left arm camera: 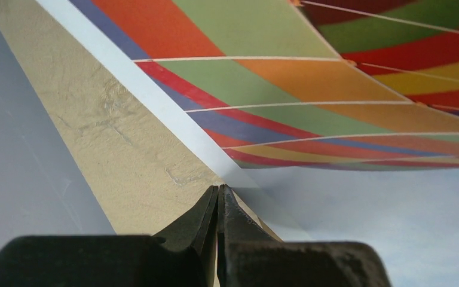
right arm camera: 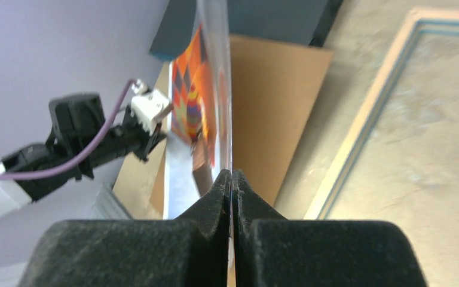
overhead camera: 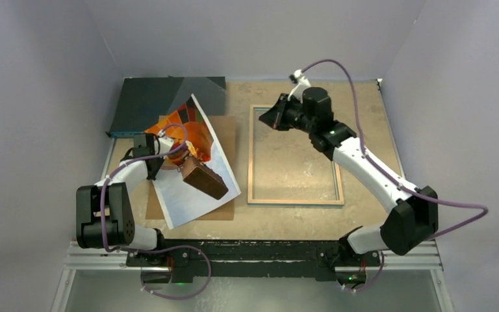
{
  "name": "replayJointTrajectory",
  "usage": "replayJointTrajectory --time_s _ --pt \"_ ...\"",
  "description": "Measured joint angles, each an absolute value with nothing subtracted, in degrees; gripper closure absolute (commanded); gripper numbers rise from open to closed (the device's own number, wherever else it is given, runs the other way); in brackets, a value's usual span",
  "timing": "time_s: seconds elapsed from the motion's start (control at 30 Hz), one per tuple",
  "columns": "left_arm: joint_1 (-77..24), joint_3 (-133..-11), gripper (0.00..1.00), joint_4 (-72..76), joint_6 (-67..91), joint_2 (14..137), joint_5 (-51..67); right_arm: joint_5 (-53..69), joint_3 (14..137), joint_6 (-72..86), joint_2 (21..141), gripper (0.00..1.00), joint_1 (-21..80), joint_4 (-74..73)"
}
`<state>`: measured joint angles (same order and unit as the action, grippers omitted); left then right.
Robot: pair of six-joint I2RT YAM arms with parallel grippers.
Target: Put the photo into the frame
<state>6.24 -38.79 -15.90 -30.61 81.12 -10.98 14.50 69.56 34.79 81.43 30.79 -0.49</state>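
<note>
The photo point(overhead camera: 198, 175), a hot-air balloon print, lies slanted over a brown board, its left side lifted. My left gripper point(overhead camera: 171, 149) is shut on the photo's white edge; in the left wrist view the jaws point(left arm camera: 218, 189) meet on that border and the coloured stripes of the photo point(left arm camera: 334, 89) fill the view. The frame point(overhead camera: 292, 201) lies flat on the table, wood-coloured rim up. My right gripper point(overhead camera: 264, 118) hangs over the frame's far left corner, shut point(right arm camera: 232, 173) on a thin clear pane point(right arm camera: 215, 89) seen edge-on. The frame point(right arm camera: 358, 149) shows at the right of that view.
A plain brown board point(overhead camera: 224, 133) lies under the photo. A dark flat box point(overhead camera: 146, 104) sits at the back left. The clear pane point(overhead camera: 201, 94) reaches left over the box corner. Grey walls close in on both sides.
</note>
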Motion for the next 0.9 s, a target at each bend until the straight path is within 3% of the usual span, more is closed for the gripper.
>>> replayJointTrajectory --time_s 0.2,0.37,0.73,0.9 --pt "6.2 -38.8 1.00 -15.9 -30.6 81.3 -10.9 12.0 70.0 33.6 75.8 1.00 22.3 -5.2" --pt "6.2 -38.8 1.00 -15.9 -30.6 81.7 -10.9 8.2 63.2 33.8 69.1 1.00 16.5 -8.5" --pt "6.2 -41.3 1.00 -17.5 -30.0 81.8 -10.5 -2.9 51.1 36.0 58.2 1.00 14.2 -13.3" --pt "4.8 -50.9 0.84 -24.6 -26.6 81.8 -7.2 -8.0 47.2 38.9 56.5 1.00 13.8 -14.0"
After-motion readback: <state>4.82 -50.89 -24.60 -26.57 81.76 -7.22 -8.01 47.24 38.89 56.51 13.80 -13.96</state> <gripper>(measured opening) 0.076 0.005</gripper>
